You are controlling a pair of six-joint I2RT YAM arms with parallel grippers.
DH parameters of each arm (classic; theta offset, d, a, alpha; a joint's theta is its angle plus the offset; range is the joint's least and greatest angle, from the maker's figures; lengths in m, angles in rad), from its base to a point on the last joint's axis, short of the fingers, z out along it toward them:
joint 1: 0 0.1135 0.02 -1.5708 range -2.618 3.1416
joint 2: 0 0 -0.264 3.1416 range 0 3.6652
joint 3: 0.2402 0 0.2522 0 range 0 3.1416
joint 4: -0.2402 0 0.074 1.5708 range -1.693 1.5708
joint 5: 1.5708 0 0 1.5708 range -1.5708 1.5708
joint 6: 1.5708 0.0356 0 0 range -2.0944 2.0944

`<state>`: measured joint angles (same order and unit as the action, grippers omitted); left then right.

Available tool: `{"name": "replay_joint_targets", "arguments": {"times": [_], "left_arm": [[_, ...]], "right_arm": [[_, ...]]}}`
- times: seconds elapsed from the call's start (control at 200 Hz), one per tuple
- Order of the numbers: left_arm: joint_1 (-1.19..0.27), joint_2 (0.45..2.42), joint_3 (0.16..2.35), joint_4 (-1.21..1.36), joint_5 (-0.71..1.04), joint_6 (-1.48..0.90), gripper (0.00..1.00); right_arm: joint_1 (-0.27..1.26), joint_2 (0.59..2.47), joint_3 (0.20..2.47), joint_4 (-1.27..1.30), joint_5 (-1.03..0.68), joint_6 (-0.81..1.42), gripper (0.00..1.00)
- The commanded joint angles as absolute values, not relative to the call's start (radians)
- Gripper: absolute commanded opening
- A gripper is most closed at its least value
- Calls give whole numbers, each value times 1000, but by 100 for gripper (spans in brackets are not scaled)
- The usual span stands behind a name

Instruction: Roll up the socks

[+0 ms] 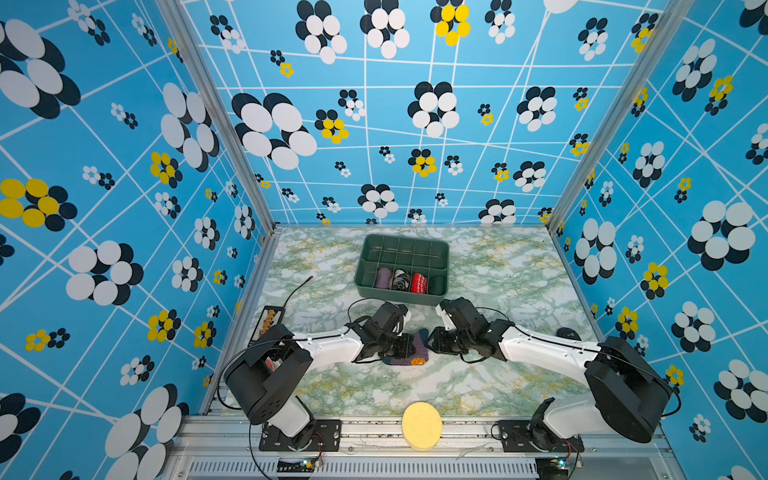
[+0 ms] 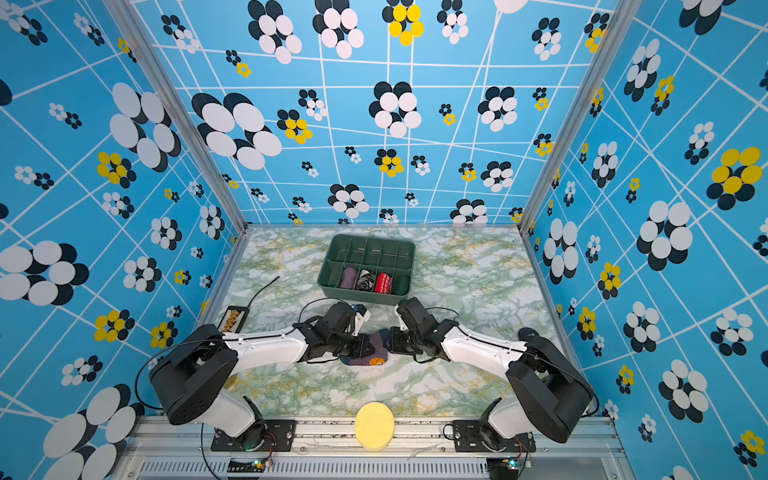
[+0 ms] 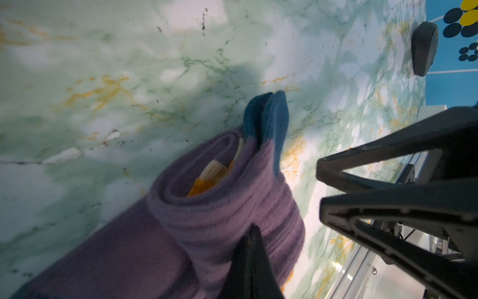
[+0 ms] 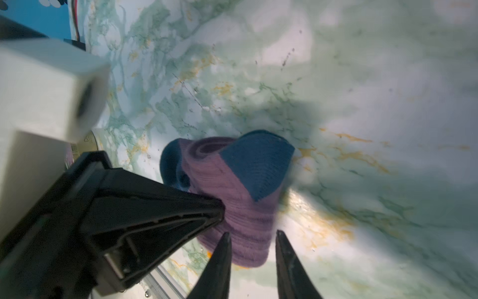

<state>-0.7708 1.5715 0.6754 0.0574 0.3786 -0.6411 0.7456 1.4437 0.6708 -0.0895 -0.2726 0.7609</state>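
- Holding four rolled bundles in its near row, one green bin (image 1: pixel 441 249) sits at mid-frame in both top views. They are a purple bundle (image 1: pixel 383 277), a black-and-white bundle, a red-and-white bundle (image 1: pixel 401 279) and a dark green bundle.
- One pair of socks (image 1: pixel 419 353), mostly rolled, lies on the table (image 1: pixel 498 374) just below the bin, between two claws.
- Closed, the left gripper (image 4: pixel 219 207) presses its tip into the roll's side; whether it pinches fabric I cannot tell.
- Partly parted and holding nothing, the right gripper (image 4: pixel 252 234) has the roll's end just beyond its tips.
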Motion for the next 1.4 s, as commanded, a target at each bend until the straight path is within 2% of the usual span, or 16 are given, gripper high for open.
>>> {"name": "replay_joint_targets", "arguments": {"times": [0.0,0.475,0.68,0.995,1.394], "left_arm": [[-751,1629,614,-7,370,-623,0],[-679,1687,538,89,426,-625,0],[-659,1697,513,115,440,-626,0],[-644,1714,482,150,448,-626,0],[-644,1721,476,168,454,-628,0]], "right_arm": [[732,1454,629,10,-335,825,32],[703,1539,581,209,-417,889,34],[699,1540,559,220,-407,899,34],[693,1434,529,143,-382,893,35],[692,1495,508,245,-425,941,36]]}}
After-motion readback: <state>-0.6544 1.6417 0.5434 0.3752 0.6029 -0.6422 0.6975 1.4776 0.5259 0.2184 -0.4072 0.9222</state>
